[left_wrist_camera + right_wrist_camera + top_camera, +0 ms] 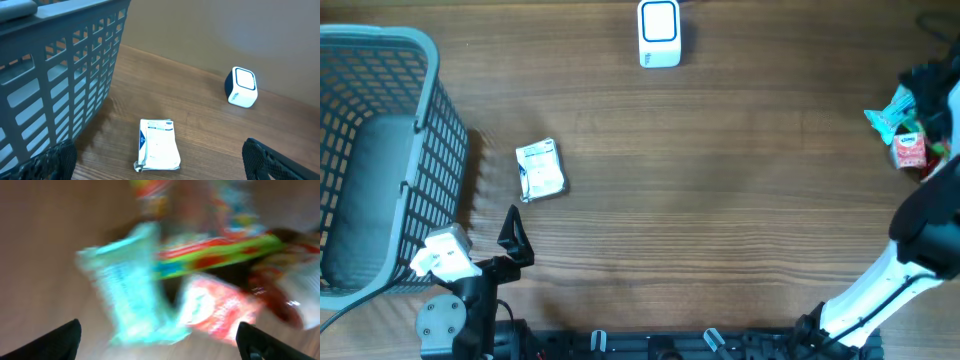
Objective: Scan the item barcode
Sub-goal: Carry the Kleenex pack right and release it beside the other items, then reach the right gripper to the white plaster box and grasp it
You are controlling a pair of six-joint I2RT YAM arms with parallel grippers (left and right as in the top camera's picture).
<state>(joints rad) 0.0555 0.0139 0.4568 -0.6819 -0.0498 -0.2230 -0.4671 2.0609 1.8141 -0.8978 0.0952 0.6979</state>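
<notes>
Now the left gripper (515, 238) is near the front edge of the table (740, 200), with its fingers spread wide and nothing between them. Just ahead of it a white packet (159, 145) lies flat on the wood, near the grey basket (380, 150) at the left. The white scanner (659, 33) stands at the far edge, well apart from this packet. At the right side the right gripper (160, 342) is also wide open and holds nothing. Under it lies a heap of snack packets, a teal packet (132, 290) beside a red packet (220, 305), but this view is blurred.
</notes>
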